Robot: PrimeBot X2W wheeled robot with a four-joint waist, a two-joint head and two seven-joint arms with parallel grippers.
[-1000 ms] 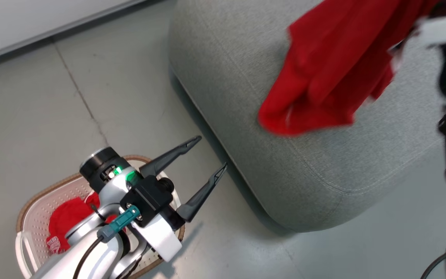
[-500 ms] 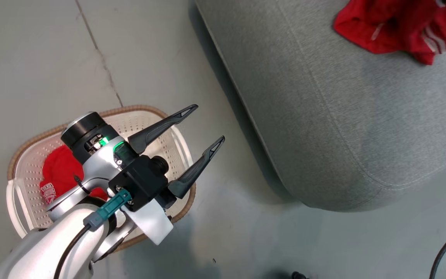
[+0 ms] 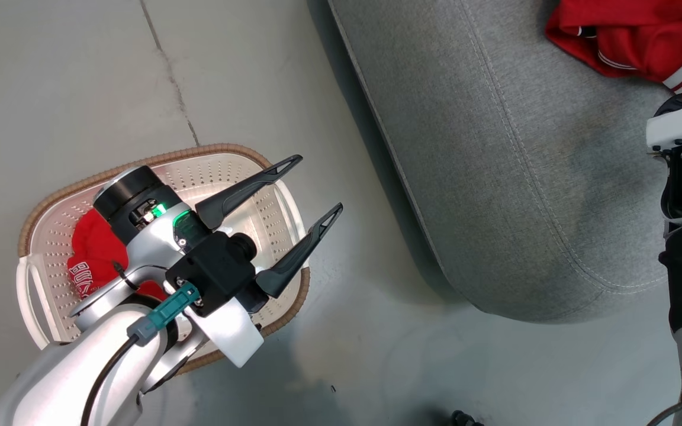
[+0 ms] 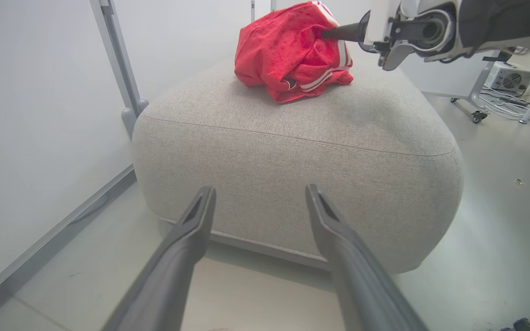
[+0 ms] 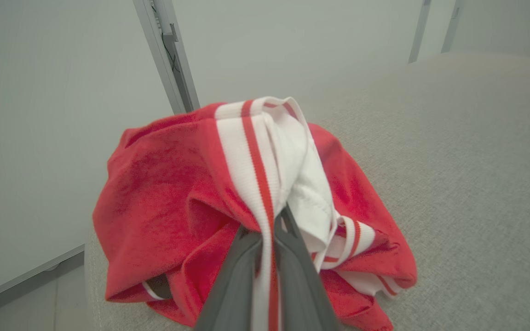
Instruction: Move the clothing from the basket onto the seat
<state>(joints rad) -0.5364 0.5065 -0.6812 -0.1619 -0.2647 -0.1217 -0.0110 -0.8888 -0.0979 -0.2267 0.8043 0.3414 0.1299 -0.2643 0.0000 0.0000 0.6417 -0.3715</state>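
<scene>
Expecting light, limp cloth, you hold the bright red fabric jersey [image 5: 154, 184] by its white-striped trim [image 5: 246, 151] in the clamped right end effector [image 5: 276, 223]; left end effector [image 3: 317, 183] gapes empty.

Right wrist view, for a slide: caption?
Right gripper pinches the red jersey by its striped trim, bunched on the grey seat.

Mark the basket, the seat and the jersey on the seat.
basket [image 3: 199, 177]: head view, perforated inner wall.
seat [image 4: 292, 151]: left wrist view, front face.
jersey [image 5: 154, 184]: right wrist view, red fabric.
</scene>
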